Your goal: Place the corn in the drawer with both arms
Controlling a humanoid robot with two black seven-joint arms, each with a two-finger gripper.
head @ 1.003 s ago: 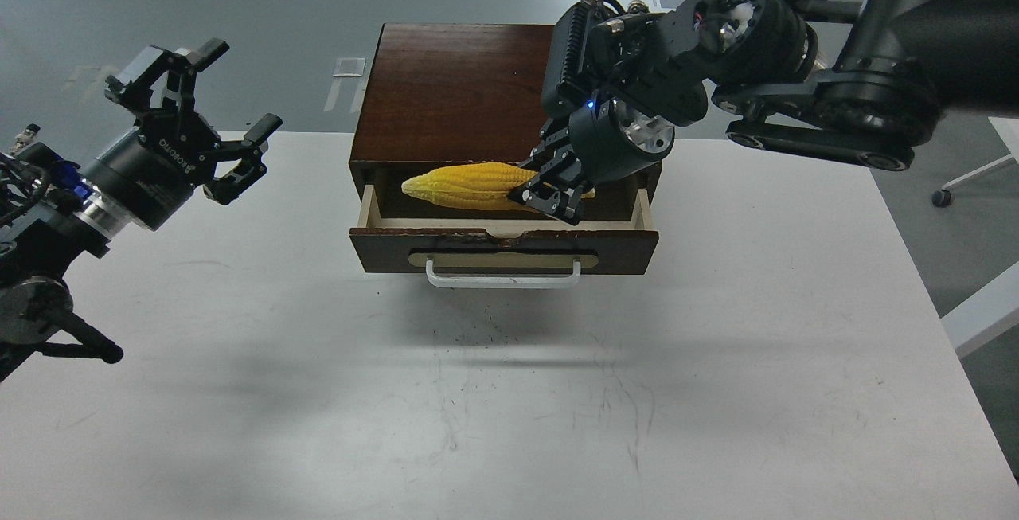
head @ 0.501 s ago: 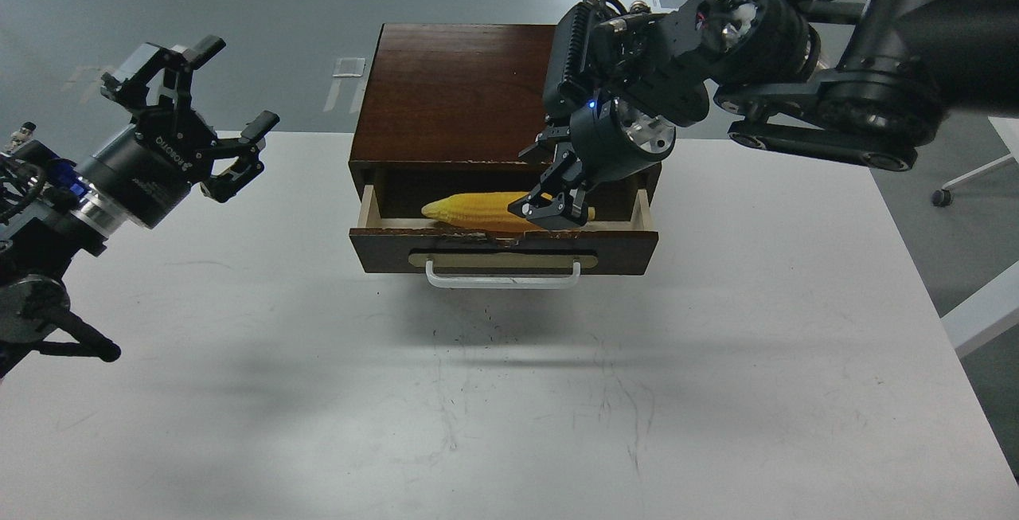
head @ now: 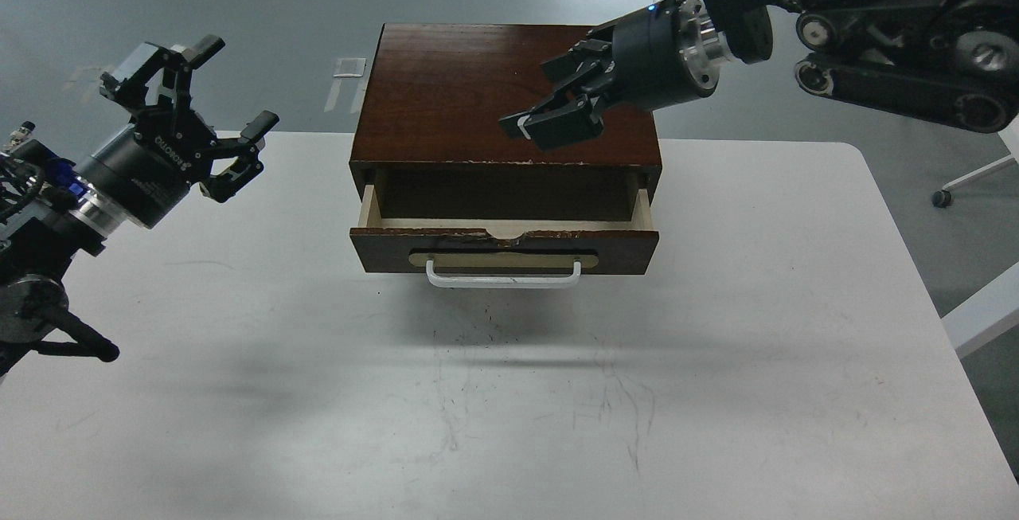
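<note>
Table (head: 509, 392) fills the lower frame. At centre the drawer (head: 504, 249) stands pulled out; no corn shows in its shadowed inside. At left the left gripper (head: 213, 110) has jaws spread wide, empty. Upper right, the right gripper (head: 557, 102) hovers over the box (head: 470, 90), jaws parted, holding nothing.
</note>
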